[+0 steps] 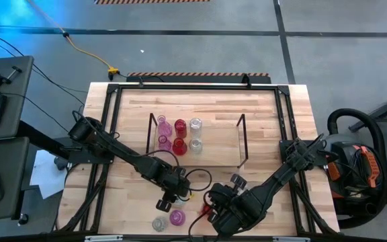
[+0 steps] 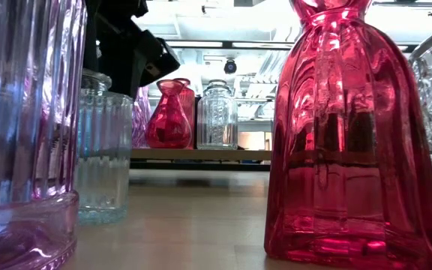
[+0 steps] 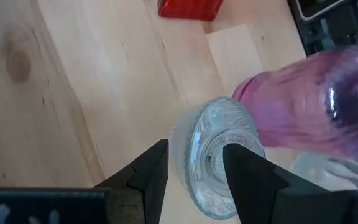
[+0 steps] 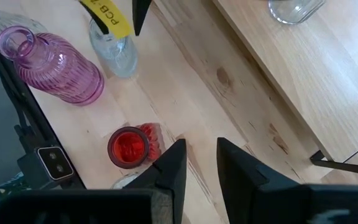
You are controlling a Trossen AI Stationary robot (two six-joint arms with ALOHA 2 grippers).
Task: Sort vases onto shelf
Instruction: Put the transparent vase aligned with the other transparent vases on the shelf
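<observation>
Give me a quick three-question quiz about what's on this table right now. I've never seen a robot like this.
1. Count: how many vases stand on the shelf?
2. True or false: the right gripper is holding something.
3. Pick one: the left gripper is open over a vase of which colour? A) pink B) clear C) red

Key
1. Six: two pink, two red and two clear.
2. False. Its fingers are open with nothing between them.
3. B, the clear vase, near the table's front edge.
</observation>
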